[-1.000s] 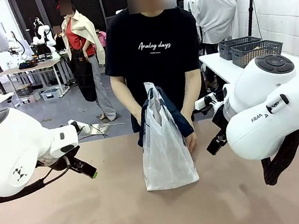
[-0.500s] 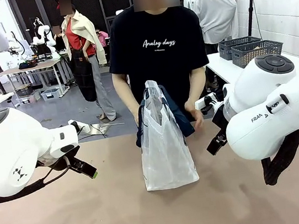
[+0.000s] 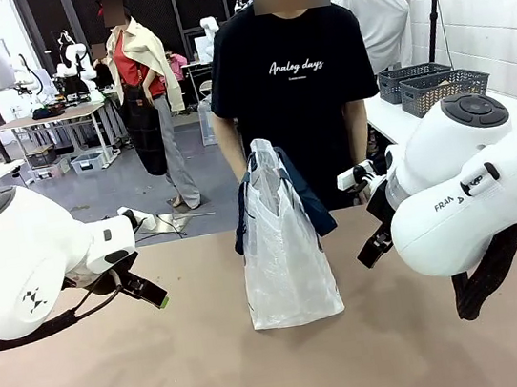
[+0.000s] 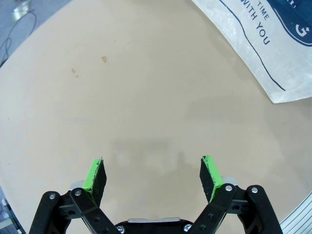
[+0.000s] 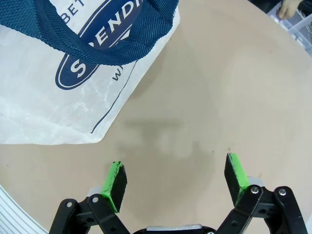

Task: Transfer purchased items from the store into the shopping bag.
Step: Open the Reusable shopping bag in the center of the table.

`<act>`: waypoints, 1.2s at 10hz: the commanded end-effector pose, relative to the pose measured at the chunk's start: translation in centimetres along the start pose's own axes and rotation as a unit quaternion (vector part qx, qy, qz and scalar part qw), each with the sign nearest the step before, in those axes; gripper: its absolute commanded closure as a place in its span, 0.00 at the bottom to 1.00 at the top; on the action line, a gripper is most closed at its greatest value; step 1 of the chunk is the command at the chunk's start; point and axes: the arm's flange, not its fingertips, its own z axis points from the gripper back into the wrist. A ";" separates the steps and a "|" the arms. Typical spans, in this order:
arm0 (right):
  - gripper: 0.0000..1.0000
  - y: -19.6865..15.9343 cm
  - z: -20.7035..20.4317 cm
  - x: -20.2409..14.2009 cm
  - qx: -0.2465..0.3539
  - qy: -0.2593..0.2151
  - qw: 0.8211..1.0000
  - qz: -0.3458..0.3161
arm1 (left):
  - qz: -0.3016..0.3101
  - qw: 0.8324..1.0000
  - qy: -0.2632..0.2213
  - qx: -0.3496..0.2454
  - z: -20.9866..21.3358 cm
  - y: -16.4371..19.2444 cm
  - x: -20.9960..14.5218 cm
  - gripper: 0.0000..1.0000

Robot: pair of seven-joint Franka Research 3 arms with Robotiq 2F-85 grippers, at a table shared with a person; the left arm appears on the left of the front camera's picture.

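Navy print "TIME WITH YOU" on upright shopping bag [image 3: 288,266]; left pincer [image 4: 152,163] and right pincer [image 5: 175,165] both apart, empty.

There was one shopping bag [image 3: 286,267] on the one worktop [image 3: 169,379], and it carried two navy strap handles [image 3: 306,204]. Two white robot arms [image 3: 18,266] flanked it, one on each side, which made two claws: the left claw [image 4: 151,165] and the right claw [image 5: 175,165]. Each claw had two fingers and two green pads [image 4: 92,174], four pads in all. One person [image 3: 296,82] stood at the far edge. Two dark lattice baskets [image 3: 443,88] sat on one white side table [image 3: 381,117]
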 end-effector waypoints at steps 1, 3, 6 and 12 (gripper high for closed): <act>0.00 0.0 0.0 0.0 0.000 0.000 1.000 0.000 | 0.002 1.000 0.000 0.000 0.0 0.1 0.0 0.00; 0.00 0.0 0.0 0.0 0.000 0.000 1.000 0.000 | 0.002 1.000 0.000 0.000 0.0 0.1 0.0 0.00; 0.00 0.0 0.0 0.0 0.000 0.000 1.000 0.000 | 0.002 1.000 0.000 0.000 0.0 0.1 0.0 0.00; 0.00 0.0 0.0 0.0 0.000 0.000 1.000 0.000 | 0.002 1.000 0.000 0.000 0.0 0.1 0.0 0.00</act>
